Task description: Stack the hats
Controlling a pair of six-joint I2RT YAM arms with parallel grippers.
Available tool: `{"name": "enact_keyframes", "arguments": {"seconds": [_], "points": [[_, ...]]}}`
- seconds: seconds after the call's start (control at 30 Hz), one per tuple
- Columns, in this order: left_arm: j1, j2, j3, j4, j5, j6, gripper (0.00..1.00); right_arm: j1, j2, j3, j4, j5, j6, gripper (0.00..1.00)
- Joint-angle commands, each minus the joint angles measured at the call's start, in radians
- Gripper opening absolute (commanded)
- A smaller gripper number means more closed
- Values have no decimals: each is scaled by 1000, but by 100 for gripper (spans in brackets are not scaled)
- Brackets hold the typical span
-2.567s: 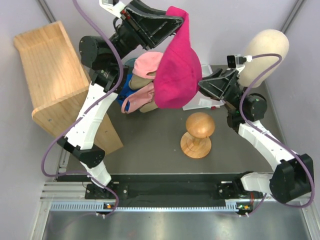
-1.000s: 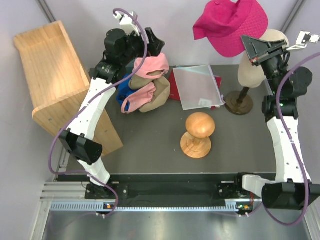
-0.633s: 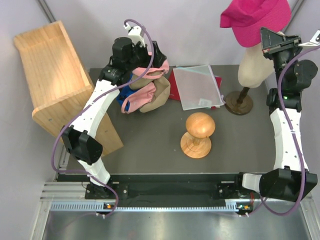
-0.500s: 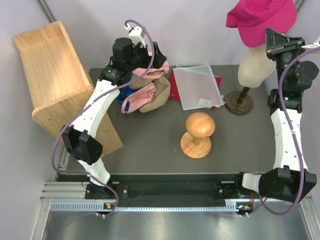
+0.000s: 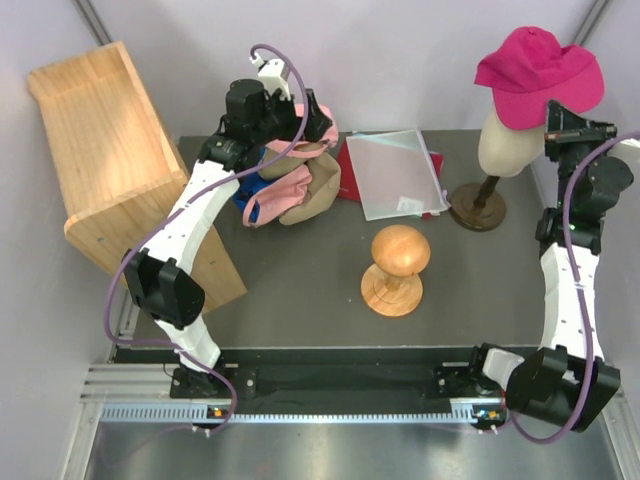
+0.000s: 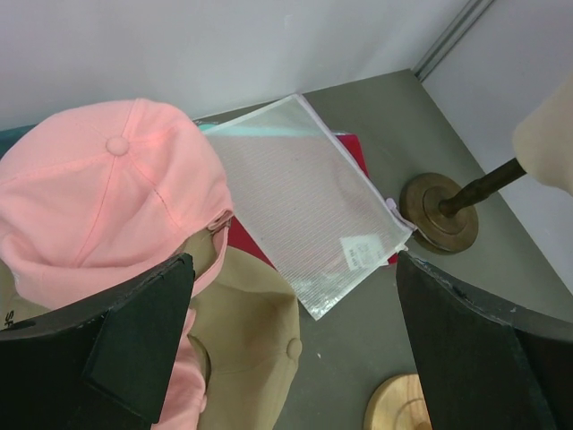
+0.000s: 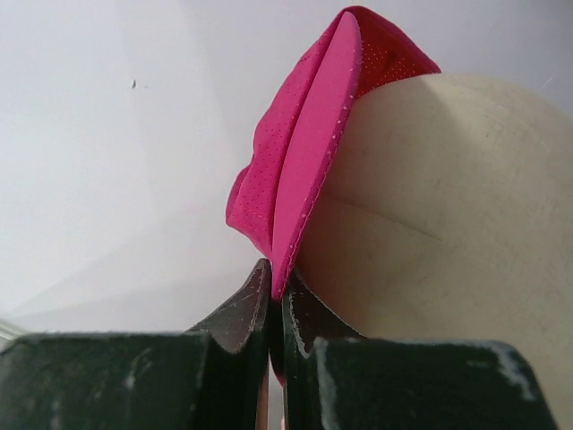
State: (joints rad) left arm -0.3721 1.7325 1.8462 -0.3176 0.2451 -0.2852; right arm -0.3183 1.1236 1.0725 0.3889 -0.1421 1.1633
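The mannequin head (image 7: 430, 206) sits just beside the right gripper (image 7: 275, 279), whose jaws pinch the rim of the magenta cap (image 5: 535, 70) draped over that head. The cap looks like soft, light fabric, so I judge the stiffer brim or rim holds best. The left gripper (image 6: 294, 269) gapes empty above the light pink cap (image 6: 107, 188).

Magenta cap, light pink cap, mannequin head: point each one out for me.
magenta cap (image 5: 535, 65), top external view, on its crown.
light pink cap (image 6: 107, 193), left wrist view, on a crown panel.
mannequin head (image 7: 448, 206), right wrist view, on its bare side.
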Motion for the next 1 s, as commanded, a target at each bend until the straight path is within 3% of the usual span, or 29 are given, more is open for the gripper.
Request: {"name": "enact_keyframes", "arguments": {"seconds": [0.0,0.43,0.83,0.97], "points": [[16,-45,-27,40,14,12,99,-68,-53,-16,-5,45,39,0],[36,-70,-56,46,19,9,99,-119,-50,-55,-208,30,200,0],[38,-77,-81,58,34,-17,99,-117,-165,-75,-562,136,157,0],[38,-85,-94,61,37,-19,98,-117,-200,-146,-581,136,174,0]]}}
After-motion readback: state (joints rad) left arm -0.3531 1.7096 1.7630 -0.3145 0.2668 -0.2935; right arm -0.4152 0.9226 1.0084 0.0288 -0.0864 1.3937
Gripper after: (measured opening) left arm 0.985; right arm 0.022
